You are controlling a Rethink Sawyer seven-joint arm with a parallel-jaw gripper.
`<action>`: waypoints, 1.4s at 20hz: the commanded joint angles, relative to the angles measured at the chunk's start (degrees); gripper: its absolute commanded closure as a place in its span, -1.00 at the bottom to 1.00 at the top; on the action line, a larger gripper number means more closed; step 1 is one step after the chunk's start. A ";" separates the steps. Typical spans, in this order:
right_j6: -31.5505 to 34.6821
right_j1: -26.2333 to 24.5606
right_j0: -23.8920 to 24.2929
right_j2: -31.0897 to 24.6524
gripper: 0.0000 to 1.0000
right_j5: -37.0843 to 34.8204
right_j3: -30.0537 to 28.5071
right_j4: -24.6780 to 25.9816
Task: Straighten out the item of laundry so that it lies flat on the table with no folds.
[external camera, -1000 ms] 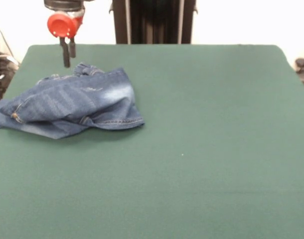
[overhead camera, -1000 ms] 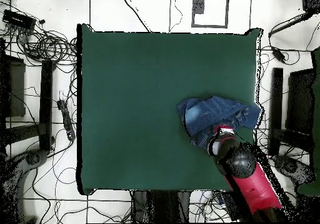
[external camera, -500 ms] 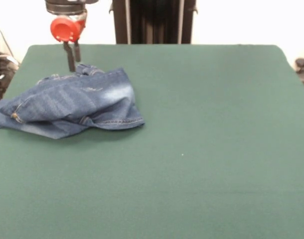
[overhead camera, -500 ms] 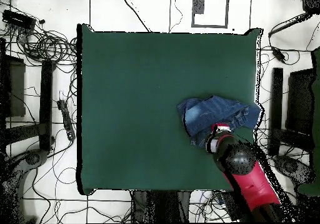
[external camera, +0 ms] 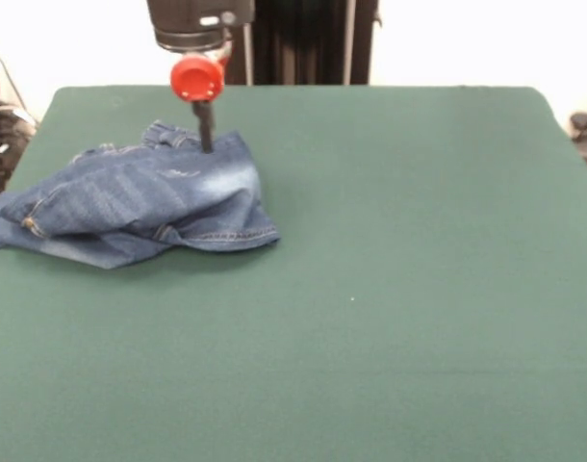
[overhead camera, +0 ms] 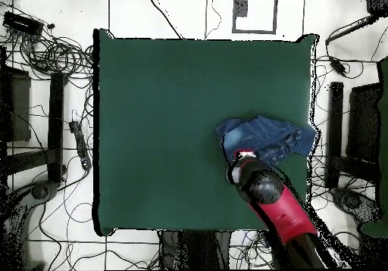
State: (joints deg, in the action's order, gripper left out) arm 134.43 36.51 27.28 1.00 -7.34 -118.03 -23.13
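Where jeans (external camera: 140, 204) bunch, table (external camera: 390, 318) edge near

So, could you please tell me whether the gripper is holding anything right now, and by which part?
It is holding nothing: the gripper sits at the far top edge of the crumpled blue denim jeans, but the pictures do not show a hold.

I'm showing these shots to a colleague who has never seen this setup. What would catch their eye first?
Probably the crumpled blue jeans, bunched in a heap near one edge of the wide dark green table, with a corner spilling over that edge. Next, the arm's bright red wrist and dark gripper, hanging right at the heap's rim on the robot's side. The rest of the cloth is plain green.
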 commanded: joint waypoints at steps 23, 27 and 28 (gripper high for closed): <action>10.04 -2.86 -8.03 7.07 -1.00 -9.82 0.96 -1.65; 9.63 -2.58 -7.63 6.68 -1.00 -9.79 0.72 -1.59; 9.56 -2.70 -7.54 6.53 -1.00 -9.66 0.73 -1.59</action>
State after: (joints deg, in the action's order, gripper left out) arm 134.43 33.49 21.81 8.70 -11.25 -115.63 -23.12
